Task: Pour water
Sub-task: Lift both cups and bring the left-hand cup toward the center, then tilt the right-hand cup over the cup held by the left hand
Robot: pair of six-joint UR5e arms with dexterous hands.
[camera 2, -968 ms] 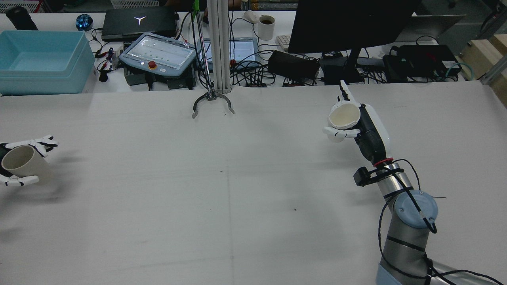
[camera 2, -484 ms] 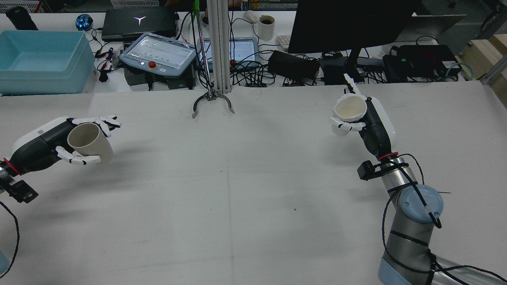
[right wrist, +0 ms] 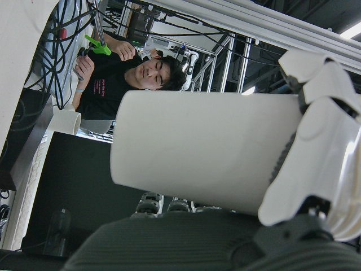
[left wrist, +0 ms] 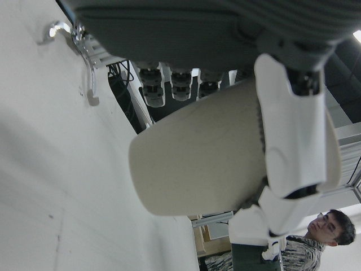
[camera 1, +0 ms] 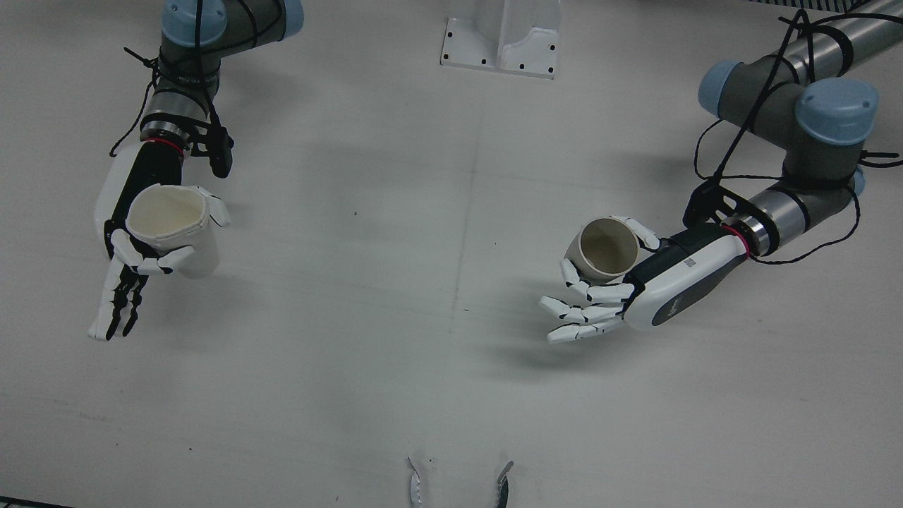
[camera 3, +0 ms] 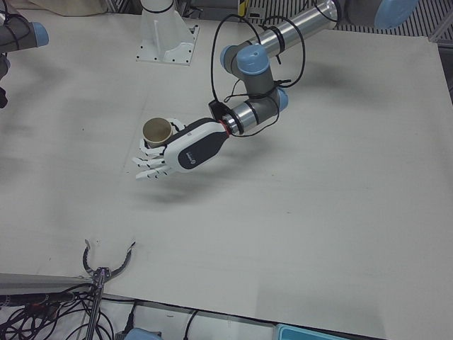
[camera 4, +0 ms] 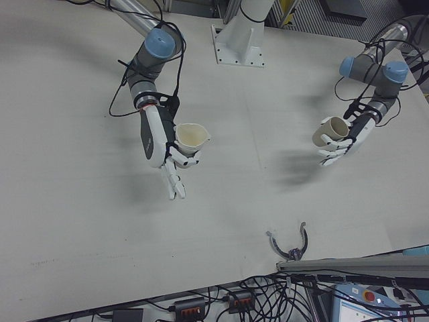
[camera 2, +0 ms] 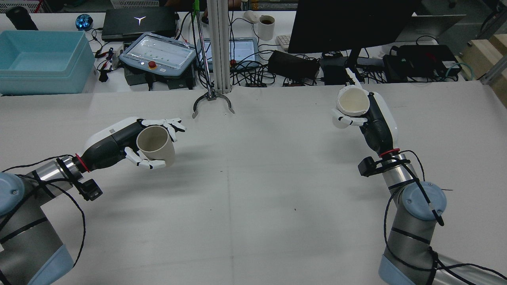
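Apparently unlabelled cups [camera 1: 605, 248], both hands [camera 1: 607, 300].

Both cups look like matt paper: the beige paper cup [camera 2: 156, 145] in the left hand [camera 2: 119, 143] is smooth, the off-white paper cup in the right hand [camera 1: 130, 240] a bit crumpled. Hands are glossy white and black plastic. Underneath, the white table cover [camera 1: 395, 367] looks matt, cloth-like.
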